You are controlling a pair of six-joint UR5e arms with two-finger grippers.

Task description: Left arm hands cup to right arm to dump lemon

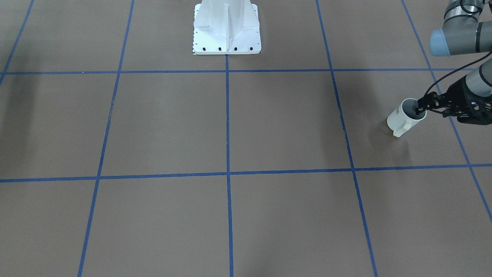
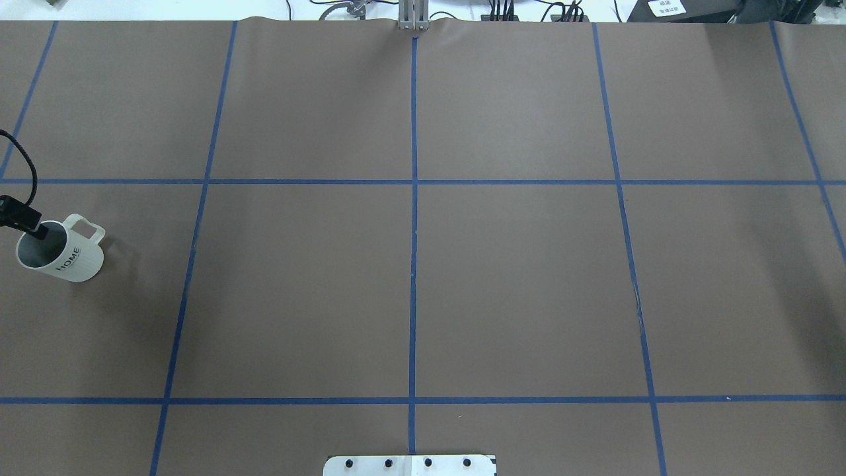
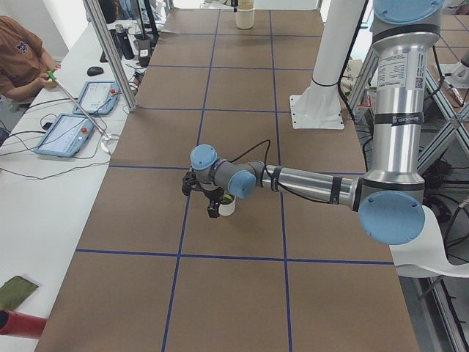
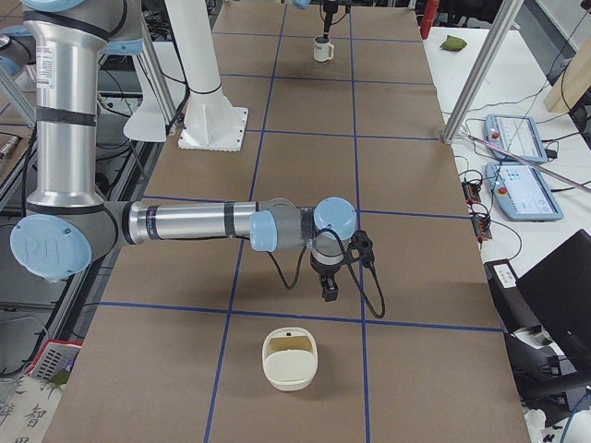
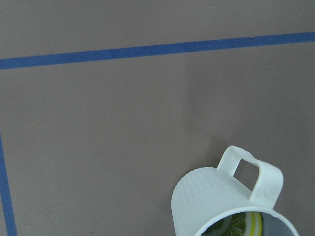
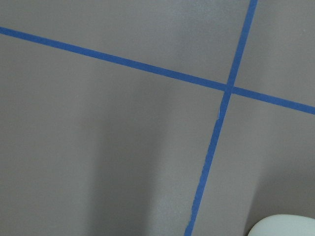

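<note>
Brown tabletop (image 2: 515, 277), left frame edge: left gripper (image 1: 421, 107) is still open at the cup (image 2: 73, 261) rim, so grip, then lift level, keeping the lemon (image 5: 243, 223) inside; right gripper (image 4: 330, 288) opening cannot be told.

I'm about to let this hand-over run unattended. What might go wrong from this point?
1. The left gripper is still open at the cream-white "HOME" mug; lifted only by its rim, the mug may swing or slip.
2. The small yellow-green lemon lies loose inside, so a tilt might spill it early.
3. The right gripper hangs far off along the brown table, making a long carry.
</note>
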